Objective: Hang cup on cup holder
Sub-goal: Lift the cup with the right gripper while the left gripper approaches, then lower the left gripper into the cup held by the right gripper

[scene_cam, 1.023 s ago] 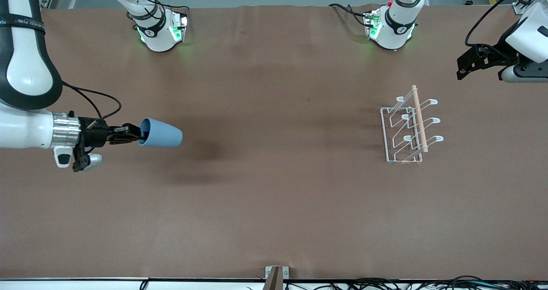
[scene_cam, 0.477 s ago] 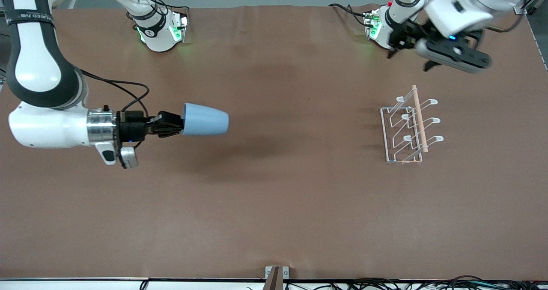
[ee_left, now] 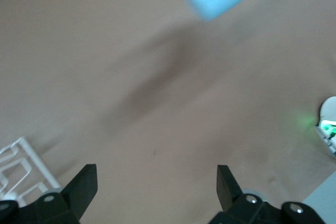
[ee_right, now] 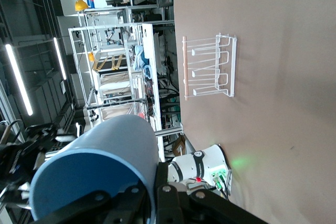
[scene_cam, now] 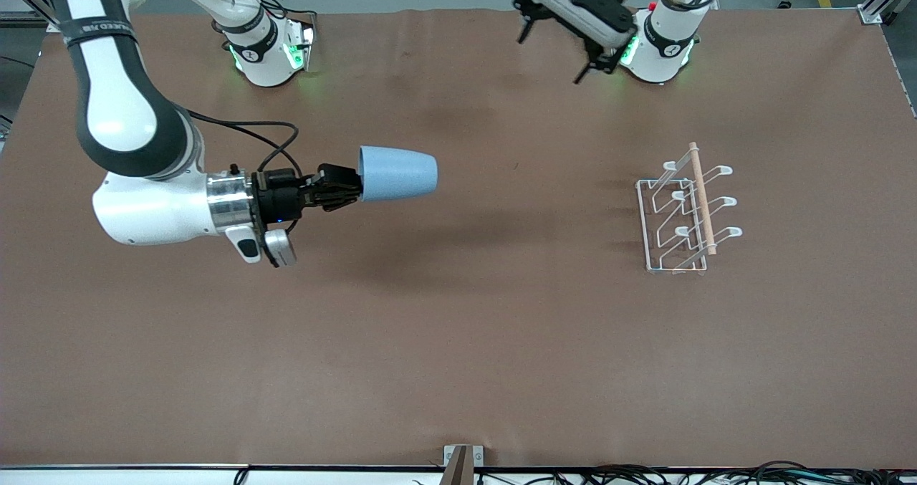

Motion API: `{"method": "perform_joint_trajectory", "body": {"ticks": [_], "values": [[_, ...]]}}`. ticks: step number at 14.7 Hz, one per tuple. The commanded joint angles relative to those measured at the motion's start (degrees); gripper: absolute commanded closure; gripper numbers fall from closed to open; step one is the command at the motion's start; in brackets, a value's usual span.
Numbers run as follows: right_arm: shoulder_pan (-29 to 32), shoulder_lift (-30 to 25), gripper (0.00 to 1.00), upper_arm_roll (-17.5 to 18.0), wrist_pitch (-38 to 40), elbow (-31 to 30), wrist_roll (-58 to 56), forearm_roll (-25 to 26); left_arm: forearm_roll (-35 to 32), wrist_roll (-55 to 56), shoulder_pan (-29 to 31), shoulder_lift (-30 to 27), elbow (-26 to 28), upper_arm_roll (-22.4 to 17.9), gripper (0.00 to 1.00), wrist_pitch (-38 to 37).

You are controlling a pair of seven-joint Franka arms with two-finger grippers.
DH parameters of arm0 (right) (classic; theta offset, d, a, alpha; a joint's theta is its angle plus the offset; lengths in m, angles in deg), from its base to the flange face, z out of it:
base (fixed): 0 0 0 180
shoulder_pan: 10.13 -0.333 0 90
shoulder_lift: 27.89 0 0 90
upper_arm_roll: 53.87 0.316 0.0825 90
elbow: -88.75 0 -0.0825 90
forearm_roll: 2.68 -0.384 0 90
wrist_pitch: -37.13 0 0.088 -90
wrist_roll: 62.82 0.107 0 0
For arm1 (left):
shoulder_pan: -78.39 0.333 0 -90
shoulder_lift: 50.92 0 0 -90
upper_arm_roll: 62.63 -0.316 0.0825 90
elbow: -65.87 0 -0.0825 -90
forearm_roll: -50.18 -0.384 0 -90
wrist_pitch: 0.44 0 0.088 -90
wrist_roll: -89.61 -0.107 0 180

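A: Where do we find the cup [scene_cam: 397,174]?

B: We see it held sideways above the table [scene_cam: 458,342], its rim pinched by the right gripper [scene_cam: 349,186], well apart from the cup holder [scene_cam: 684,213] standing toward the left arm's end.

A: And between them?

B: Bare brown tabletop. The left gripper [scene_cam: 557,42], fingers spread wide and holding nothing, hangs near its base.

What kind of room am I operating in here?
Probably a robotics lab or workshop: the brown-covered table carries two bench-mounted arms, and past its edge stand white metal shelving racks under long ceiling strip lights.
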Motion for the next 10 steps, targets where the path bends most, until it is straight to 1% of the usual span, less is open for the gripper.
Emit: {"method": "perform_joint_trajectory", "body": {"ticks": [1,5,7,8,10], "values": [[-1.4,0.6,0.98,-0.1,0.2,0.0,-0.1,-1.8,-0.7,-0.6,-2.7,5.0,-4.2,1.7,0.0,3.0],[-3.6,1.6,0.98,-0.2,0.2,0.3,-0.2,-1.2,-5.2,-0.6,-9.0,10.4,-7.9,1.7,0.0,3.5],[-3.8,1.6,0.98,-0.2,0.2,0.4,0.1,-1.1,-6.7,-0.7,-11.4,11.5,-8.0,1.6,0.0,3.5],[-3.8,1.6,0.98,-0.2,0.3,0.5,0.9,-0.9,-8.8,-0.7,-12.6,12.2,-8.1,1.6,0.0,3.5],[-3.9,1.6,0.98,-0.2,0.6,0.6,1.5,1.0,-11.1,-1.1,-14.6,13.1,-8.0,1.4,0.0,3.6]]}}
